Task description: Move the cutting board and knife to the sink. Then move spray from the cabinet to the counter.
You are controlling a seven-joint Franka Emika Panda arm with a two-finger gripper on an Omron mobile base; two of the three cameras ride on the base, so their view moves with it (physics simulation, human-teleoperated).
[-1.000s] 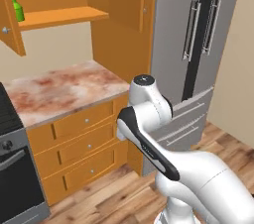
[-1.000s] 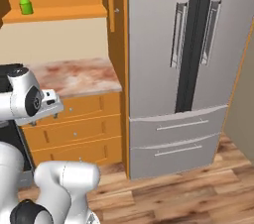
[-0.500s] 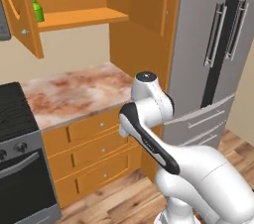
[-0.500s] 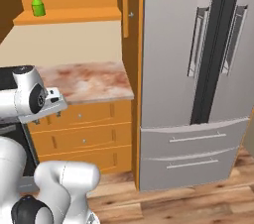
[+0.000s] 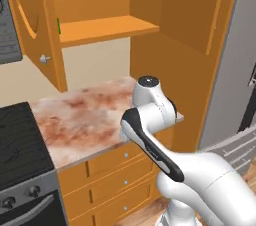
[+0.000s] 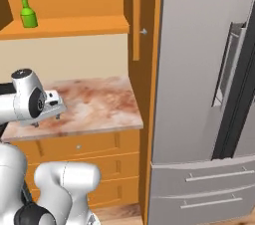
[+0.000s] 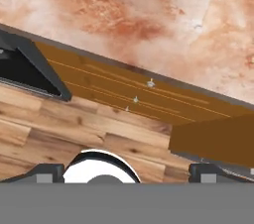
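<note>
The spray [image 6: 28,12], a small green bottle with a white-and-red nozzle, stands upright at the left end of the shelf inside the open orange cabinet [image 6: 74,25]. In the left base view only a green sliver of the spray [image 5: 58,25] shows behind the cabinet's door [image 5: 35,25]. Below lies the marbled counter [image 6: 99,104]. My gripper [image 7: 126,172] is open with nothing between its fingertips [image 7: 47,171], and it hangs low over the counter's front edge [image 7: 149,77], far below the spray. The cutting board, the knife and the sink are out of view.
A black stove [image 5: 20,140] adjoins the counter on the left. A tall grey fridge [image 6: 199,79] stands to the right beyond an orange side panel [image 6: 147,69]. Orange drawers [image 5: 110,170] sit under the counter, over a wooden floor [image 7: 59,129].
The whole picture has shifted: the base has driven, so cabinet, counter and stove now sit nearer and further right. The arm keeps its pose and the gripper stays open.
</note>
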